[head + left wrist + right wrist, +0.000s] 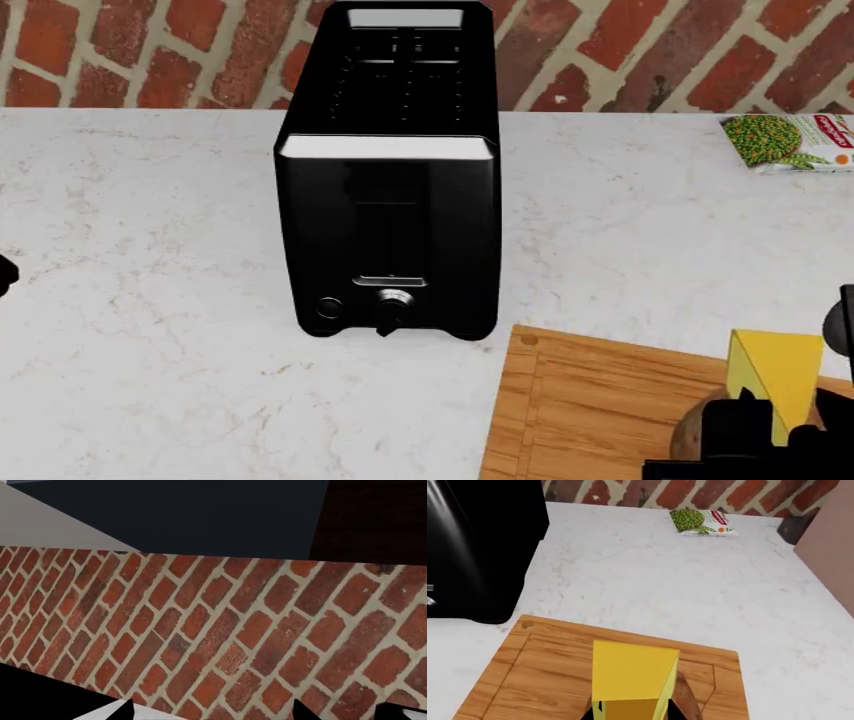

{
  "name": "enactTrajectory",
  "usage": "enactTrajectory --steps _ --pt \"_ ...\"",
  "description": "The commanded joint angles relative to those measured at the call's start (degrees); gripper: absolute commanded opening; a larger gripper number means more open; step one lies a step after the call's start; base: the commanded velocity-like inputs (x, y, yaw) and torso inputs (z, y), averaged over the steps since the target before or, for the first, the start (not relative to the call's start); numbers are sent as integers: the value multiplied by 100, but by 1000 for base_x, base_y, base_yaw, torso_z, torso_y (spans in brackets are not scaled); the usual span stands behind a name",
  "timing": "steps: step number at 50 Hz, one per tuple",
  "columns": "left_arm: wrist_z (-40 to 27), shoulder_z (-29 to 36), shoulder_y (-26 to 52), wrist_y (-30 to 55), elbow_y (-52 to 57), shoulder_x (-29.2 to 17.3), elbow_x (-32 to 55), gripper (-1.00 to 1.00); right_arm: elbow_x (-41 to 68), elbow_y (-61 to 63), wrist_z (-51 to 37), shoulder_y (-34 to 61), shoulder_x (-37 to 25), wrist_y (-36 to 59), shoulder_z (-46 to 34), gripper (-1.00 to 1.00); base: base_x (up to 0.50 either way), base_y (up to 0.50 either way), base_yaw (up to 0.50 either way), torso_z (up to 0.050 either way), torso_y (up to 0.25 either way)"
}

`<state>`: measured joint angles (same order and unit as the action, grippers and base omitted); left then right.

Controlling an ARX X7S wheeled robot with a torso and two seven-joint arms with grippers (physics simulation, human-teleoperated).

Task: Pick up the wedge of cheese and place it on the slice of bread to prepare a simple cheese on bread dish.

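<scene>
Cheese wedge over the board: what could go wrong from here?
The wedge of cheese hides most of the slice of bread, so alignment is hard to judge. A smooth wedge may slide off a rounded loaf onto the cutting board. The right gripper sits at the frame edge, its grip unclear.

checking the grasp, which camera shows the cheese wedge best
The right wrist view: the wedge of cheese fills the lower centre, over the cutting board, faces clearly visible. The head view shows only the wedge at the right edge, partly hidden by the right gripper. The left wrist view shows mostly brick wall and no cheese.
</scene>
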<state>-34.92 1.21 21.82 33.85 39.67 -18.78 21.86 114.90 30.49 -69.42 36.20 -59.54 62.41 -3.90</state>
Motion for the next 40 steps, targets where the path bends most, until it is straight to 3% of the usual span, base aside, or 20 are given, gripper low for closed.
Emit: enactTrajectory --steps 1,24,34,35,40 --pt "-24 5 -8 -6 6 -16 15 100 -398 -204 279 38 77 149 -39 -100 0 0 0 0 0" --pt "-59 36 -1 -40 -22 -40 33 100 -1259 -581 936 -268 287 168 -102 -100 0 0 0 0 0" --pt "-81 49 5 -25 -14 -55 49 100 -986 -466 828 -380 278 88 -106 -100 1 0 0 0 0" --pt "-82 53 8 -20 -13 -58 50 100 -957 -436 799 -349 252 128 -143 100 0 0 0 0 0" --pt "-92 61 13 -28 -18 -63 49 100 -758 -355 687 -290 163 117 -143 100 0 0 0 0 0"
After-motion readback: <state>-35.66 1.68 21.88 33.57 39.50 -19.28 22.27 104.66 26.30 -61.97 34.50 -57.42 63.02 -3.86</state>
